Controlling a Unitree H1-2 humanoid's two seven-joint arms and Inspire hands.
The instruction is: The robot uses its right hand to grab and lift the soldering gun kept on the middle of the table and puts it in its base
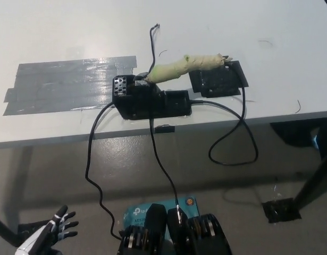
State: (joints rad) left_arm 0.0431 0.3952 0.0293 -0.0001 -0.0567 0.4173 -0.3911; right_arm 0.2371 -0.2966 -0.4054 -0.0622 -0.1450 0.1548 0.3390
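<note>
The soldering gun (187, 66), its handle wrapped in pale green tape, lies slanted on the white table (269, 32). Its tip end rests in the black base (147, 101) near the table's front edge, and its rear end lies over a black pad (219, 79). A thin wire (151, 40) rises behind it. My white left hand (49, 234) hangs open at the lower left, below the table and far from the gun. My black right hand is out of the picture.
A wide patch of grey tape (67, 85) covers the table left of the base. Black cables (232, 154) loop off the front edge toward the floor. A teal box (139, 212) and a black stand foot (280, 210) sit on the floor.
</note>
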